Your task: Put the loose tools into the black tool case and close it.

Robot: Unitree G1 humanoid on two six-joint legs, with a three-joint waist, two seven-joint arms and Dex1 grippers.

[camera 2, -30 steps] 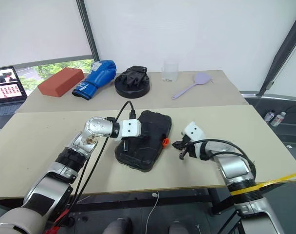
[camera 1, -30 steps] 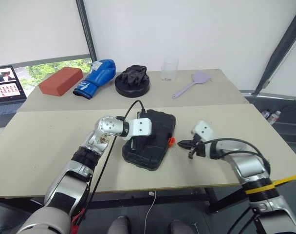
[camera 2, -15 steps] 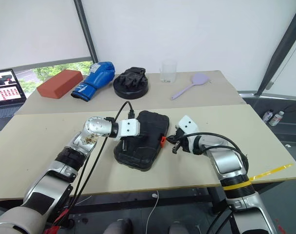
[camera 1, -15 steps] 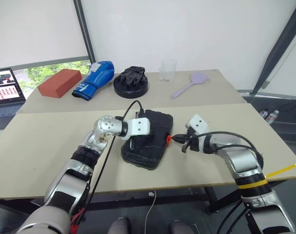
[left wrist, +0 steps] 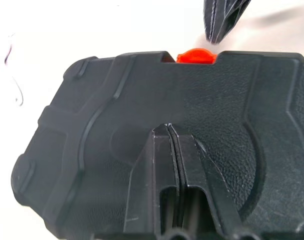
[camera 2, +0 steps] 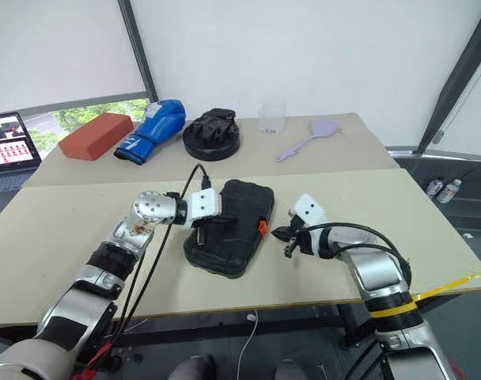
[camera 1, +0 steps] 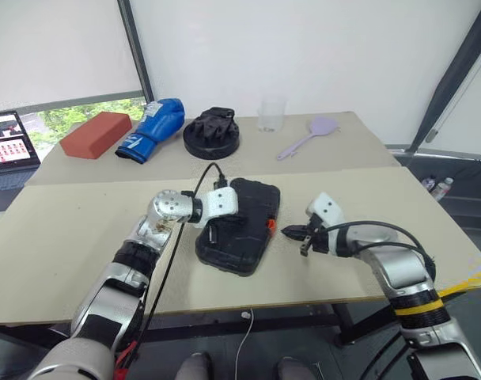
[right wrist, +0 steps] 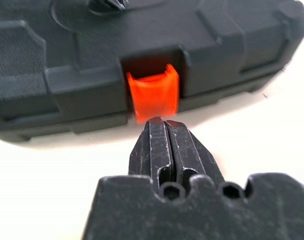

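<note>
The black tool case [camera 1: 252, 237] lies closed on the near table, ribbed shell up, its orange latch [camera 1: 270, 224] facing my right arm. My left gripper [left wrist: 168, 128] is shut and its fingertips rest on the lid near its middle. My right gripper [right wrist: 163, 122] is shut too, pointing at the orange latch [right wrist: 153, 97] from a small gap away, just right of the case [camera 1: 293, 232]. The loose tools are out of view.
On the far table stand a red brick [camera 1: 96, 133], a blue boxing glove [camera 1: 153, 127], a round black disc with gloves [camera 1: 213, 136], a clear cup [camera 1: 270, 115] and a lilac spatula [camera 1: 308, 136]. A laptop [camera 1: 7, 138] sits at far left.
My right gripper went in to the orange latch half a second ago and has now drawn back a little. My left hand slid slightly leftward on the lid.
</note>
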